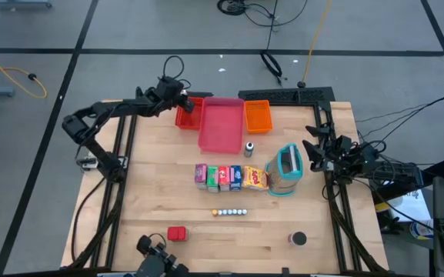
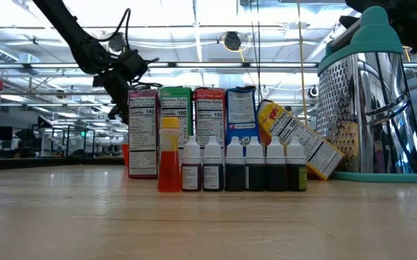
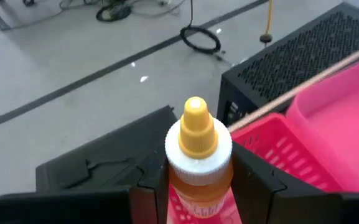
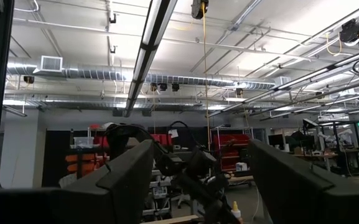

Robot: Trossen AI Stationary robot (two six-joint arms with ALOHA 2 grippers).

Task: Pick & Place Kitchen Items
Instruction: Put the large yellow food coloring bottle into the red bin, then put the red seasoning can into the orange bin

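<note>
The left gripper (image 3: 195,186), at the table's eleven o'clock, pinches an orange bottle (image 3: 198,155) above the red tray (image 1: 185,117), seemingly for release.

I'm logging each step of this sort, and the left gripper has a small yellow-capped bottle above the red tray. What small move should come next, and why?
Probably a short lowering into the red tray, then opening. The left gripper is shut on the yellow-capped bottle, and the left wrist view shows the tray's slotted wall just beneath and beside it. The right gripper waits at the table's right edge, beside the grater.
</note>
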